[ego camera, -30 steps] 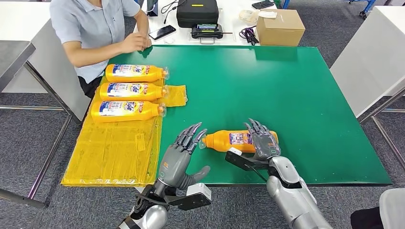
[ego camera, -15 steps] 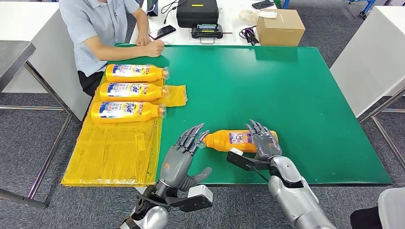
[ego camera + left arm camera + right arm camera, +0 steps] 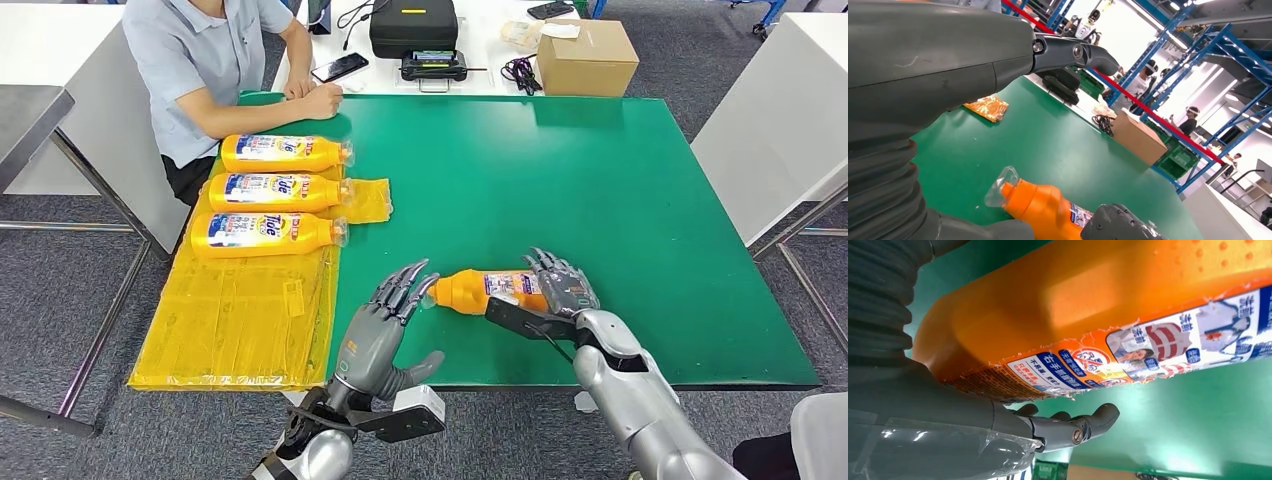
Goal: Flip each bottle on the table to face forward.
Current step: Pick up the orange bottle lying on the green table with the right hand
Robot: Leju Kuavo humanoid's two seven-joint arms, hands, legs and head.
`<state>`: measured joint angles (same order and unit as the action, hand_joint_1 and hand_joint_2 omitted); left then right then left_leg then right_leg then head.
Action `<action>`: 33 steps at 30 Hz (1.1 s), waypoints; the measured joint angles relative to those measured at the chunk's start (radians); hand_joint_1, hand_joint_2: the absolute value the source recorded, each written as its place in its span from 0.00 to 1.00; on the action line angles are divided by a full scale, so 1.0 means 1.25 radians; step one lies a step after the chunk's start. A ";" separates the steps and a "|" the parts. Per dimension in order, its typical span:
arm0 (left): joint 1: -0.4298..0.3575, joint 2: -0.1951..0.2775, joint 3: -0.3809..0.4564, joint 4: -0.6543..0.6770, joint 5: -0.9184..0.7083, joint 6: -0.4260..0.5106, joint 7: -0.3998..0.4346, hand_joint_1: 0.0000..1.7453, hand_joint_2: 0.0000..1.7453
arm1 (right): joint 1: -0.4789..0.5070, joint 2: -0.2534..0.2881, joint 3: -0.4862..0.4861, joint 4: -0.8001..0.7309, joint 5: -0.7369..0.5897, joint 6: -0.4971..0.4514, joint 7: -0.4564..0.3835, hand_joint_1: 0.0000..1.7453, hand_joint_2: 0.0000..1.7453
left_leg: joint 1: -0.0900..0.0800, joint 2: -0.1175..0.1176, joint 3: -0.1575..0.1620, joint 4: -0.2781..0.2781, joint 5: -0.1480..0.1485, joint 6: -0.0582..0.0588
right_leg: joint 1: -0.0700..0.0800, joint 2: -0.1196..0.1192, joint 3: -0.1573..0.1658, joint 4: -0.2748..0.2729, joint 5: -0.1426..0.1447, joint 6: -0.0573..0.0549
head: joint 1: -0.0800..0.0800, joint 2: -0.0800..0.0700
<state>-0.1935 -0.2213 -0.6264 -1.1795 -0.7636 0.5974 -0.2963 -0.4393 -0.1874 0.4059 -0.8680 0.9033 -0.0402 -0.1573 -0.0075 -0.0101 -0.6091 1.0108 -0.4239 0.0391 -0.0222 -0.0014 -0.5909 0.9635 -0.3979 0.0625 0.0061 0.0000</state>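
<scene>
An orange detergent bottle [image 3: 488,290] lies near the front edge of the green table [image 3: 560,180], with its clear cap towards my left hand. My right hand [image 3: 563,291] is open at its base end. In the right wrist view the bottle [image 3: 1108,305] is lying on the mat, back label showing, with fingers [image 3: 1073,427] beside it. My left hand [image 3: 386,326] hovers open just left of the cap, touching nothing. Three more orange bottles [image 3: 277,189] lie side by side at the table's left, front labels up.
A yellow plastic sheet [image 3: 235,310] covers the table's left side under the three bottles. A person [image 3: 215,60] sits at the far left corner, one arm resting on the table. A cardboard box [image 3: 585,55] and a black case [image 3: 413,25] stand beyond the far edge.
My right hand has slid further over the bottle's base, and the bottle has tipped slightly. My left hand has barely moved. The person's arm has settled on the table.
</scene>
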 joint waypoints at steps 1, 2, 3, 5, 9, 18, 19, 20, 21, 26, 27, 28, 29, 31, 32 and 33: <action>-0.002 0.000 0.000 0.002 0.000 0.000 -0.001 0.00 1.00 | -0.005 -0.001 0.001 0.005 -0.003 0.005 0.001 0.00 1.00 | 0.000 0.000 0.000 0.000 0.000 0.000 | 0.000 0.000 0.000 0.000 0.000 0.000 | 0.000 0.000; -0.003 0.000 0.000 0.004 0.001 0.000 -0.002 0.00 1.00 | -0.009 -0.003 0.003 0.009 -0.004 0.008 0.001 0.00 1.00 | 0.000 0.000 0.000 0.000 0.000 0.000 | 0.000 0.000 0.000 0.000 0.000 0.000 | 0.000 0.000; -0.003 0.000 -0.001 0.005 0.001 0.000 -0.002 0.00 1.00 | -0.011 -0.004 0.004 0.012 -0.006 0.010 0.002 0.00 1.00 | 0.000 0.000 0.000 0.000 0.000 0.000 | 0.000 0.000 0.000 0.000 0.000 0.000 | 0.000 0.000; -0.004 0.000 -0.002 0.008 0.001 0.000 -0.003 0.00 1.00 | -0.015 -0.005 0.005 0.018 -0.007 0.011 0.002 0.00 1.00 | 0.000 0.000 0.000 0.000 0.000 0.000 | 0.000 0.000 0.000 0.000 0.000 0.000 | 0.000 0.000; -0.004 0.000 -0.003 0.011 0.001 0.000 -0.003 0.00 1.00 | -0.019 -0.006 0.007 0.025 -0.007 0.011 0.002 0.00 1.00 | 0.000 0.000 0.000 0.000 0.000 0.000 | 0.000 0.000 0.000 0.000 0.000 0.000 | 0.000 0.000; -0.008 0.000 -0.003 0.016 0.007 0.002 -0.006 0.00 1.00 | -0.031 -0.008 0.013 0.036 -0.019 0.027 0.006 0.26 1.00 | 0.000 0.000 0.000 0.000 0.000 0.000 | 0.000 0.000 0.000 0.000 0.000 0.000 | 0.000 0.000; -0.010 0.000 -0.004 0.019 0.011 0.003 -0.009 0.00 1.00 | -0.037 -0.010 0.017 0.042 -0.027 0.037 0.008 0.51 1.00 | 0.000 0.000 0.001 0.000 0.000 0.000 | 0.000 0.000 0.001 0.000 0.000 0.000 | 0.000 0.000; -0.013 0.000 -0.005 0.022 0.015 0.005 -0.011 0.00 1.00 | -0.044 -0.011 0.020 0.049 -0.036 0.048 0.009 0.76 1.00 | 0.000 0.000 0.001 0.000 0.000 0.000 | 0.000 0.000 0.001 0.000 0.000 0.000 | 0.000 0.000; -0.015 0.000 -0.007 0.026 0.018 0.007 -0.014 0.00 1.00 | -0.050 -0.012 0.023 0.056 -0.045 0.056 0.007 1.00 1.00 | 0.000 0.000 0.001 0.000 0.000 0.000 | 0.000 0.000 0.001 0.000 0.000 0.000 | 0.000 0.000; -0.030 0.000 -0.020 0.045 0.043 0.015 -0.032 0.00 1.00 | -0.079 -0.029 0.040 0.091 -0.096 0.101 -0.023 1.00 1.00 | 0.000 0.000 0.003 0.000 0.000 0.000 | 0.000 0.000 0.003 0.000 0.000 0.000 | 0.000 0.000; -0.032 0.000 -0.021 0.050 0.049 0.015 -0.036 0.00 1.00 | -0.083 -0.034 0.043 0.096 -0.107 0.109 -0.032 1.00 1.00 | 0.000 0.000 0.003 0.000 0.000 0.000 | 0.000 0.000 0.003 0.000 0.000 0.000 | 0.000 0.000; -0.035 0.000 -0.022 0.054 0.053 0.016 -0.040 0.00 1.00 | -0.087 -0.039 0.046 0.102 -0.120 0.116 -0.041 1.00 1.00 | 0.000 0.000 0.004 0.000 0.000 0.000 | 0.000 0.000 0.003 0.000 0.000 0.000 | 0.000 0.000; -0.037 -0.001 -0.024 0.058 0.058 0.016 -0.044 0.00 1.00 | -0.091 -0.043 0.047 0.106 -0.134 0.125 -0.051 1.00 1.00 | 0.000 0.000 0.004 0.000 0.000 0.000 | 0.000 0.000 0.003 0.000 0.000 0.000 | 0.000 0.000; -0.043 -0.001 -0.026 0.065 0.069 0.017 -0.054 0.00 1.00 | -0.097 -0.052 0.050 0.113 -0.172 0.152 -0.074 1.00 1.00 | 0.000 0.000 0.004 0.000 0.000 0.000 | 0.000 0.000 0.004 0.000 0.000 0.000 | 0.000 0.000; -0.047 -0.001 -0.029 0.069 0.074 0.018 -0.060 0.00 1.00 | -0.101 -0.058 0.051 0.116 -0.199 0.173 -0.089 1.00 1.00 | 0.000 0.000 0.005 0.000 0.000 0.000 | 0.000 0.000 0.004 0.000 0.000 0.000 | 0.000 0.000; -0.051 -0.001 -0.033 0.074 0.080 0.019 -0.067 0.00 1.00 | -0.104 -0.065 0.051 0.119 -0.228 0.196 -0.104 1.00 1.00 | 0.000 0.000 0.005 0.000 0.000 0.000 | 0.000 0.000 0.005 0.000 0.000 0.000 | 0.000 0.000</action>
<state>-0.2571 -0.2222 -0.6676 -1.0875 -0.6635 0.6217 -0.3803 -0.5695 -0.2691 0.4692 -0.7195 0.6179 0.2053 -0.2877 -0.0078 -0.0101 -0.6028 1.0110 -0.4239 0.0396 -0.0224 -0.0014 -0.5851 0.9631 -0.3978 0.0627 0.0063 0.0000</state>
